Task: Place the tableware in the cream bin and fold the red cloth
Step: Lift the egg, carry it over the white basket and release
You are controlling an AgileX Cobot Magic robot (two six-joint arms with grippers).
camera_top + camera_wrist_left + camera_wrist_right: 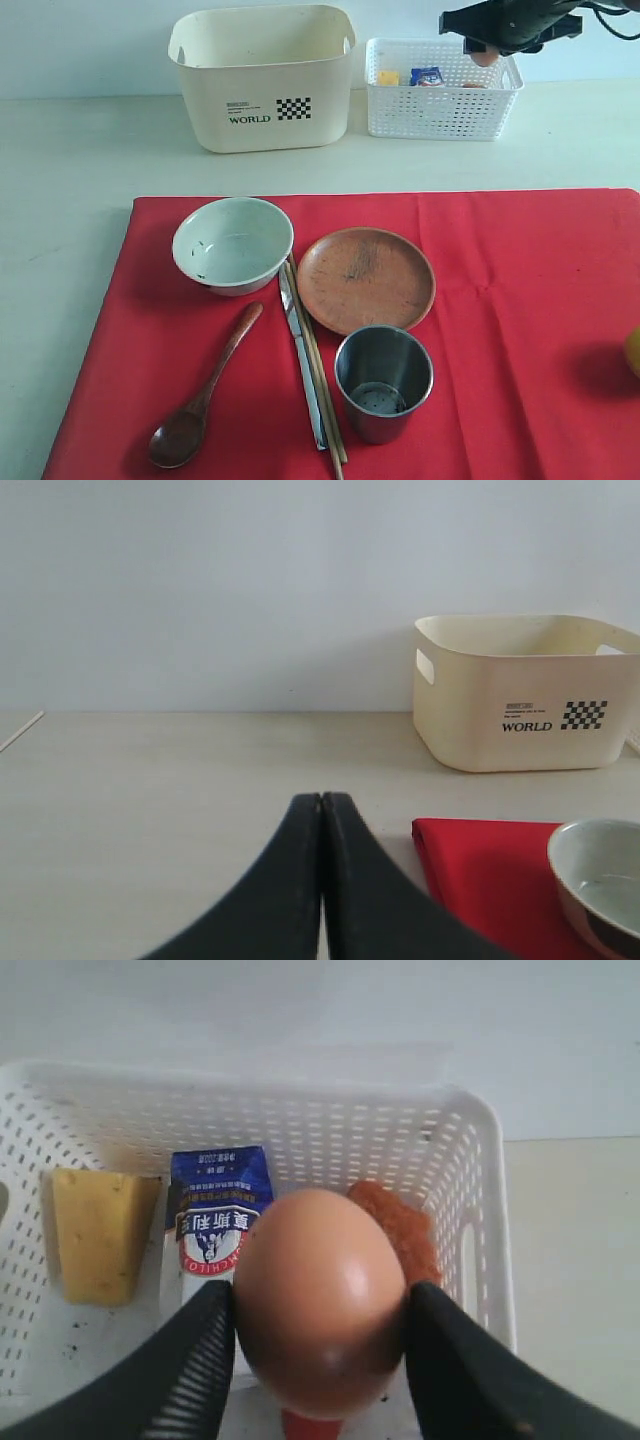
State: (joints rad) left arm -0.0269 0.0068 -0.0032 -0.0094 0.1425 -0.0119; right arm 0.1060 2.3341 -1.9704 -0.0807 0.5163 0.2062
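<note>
On the red cloth (pixel 520 300) lie a pale bowl (pixel 232 243), a brown plate (pixel 366 279), a steel cup (pixel 384 382), a dark wooden spoon (pixel 203 404), a silver knife (pixel 300 355) and wooden chopsticks (pixel 322 385) beside it. The cream bin (pixel 263 77) stands behind the cloth, with nothing showing inside. My right gripper (pixel 485 48) hangs over the white basket, shut on a brown toy egg (pixel 320 1300). In the left wrist view my left gripper (pixel 322 798) is shut on nothing, well above the table near the cloth's corner (pixel 480 870) and the bowl (pixel 600 880).
The white lattice basket (pixel 440 110) stands right of the cream bin and holds a cheese wedge (pixel 95 1235), a blue milk carton (pixel 215 1205) and an orange-red toy food (pixel 405 1230). A yellow object (pixel 633 350) sits at the cloth's right edge.
</note>
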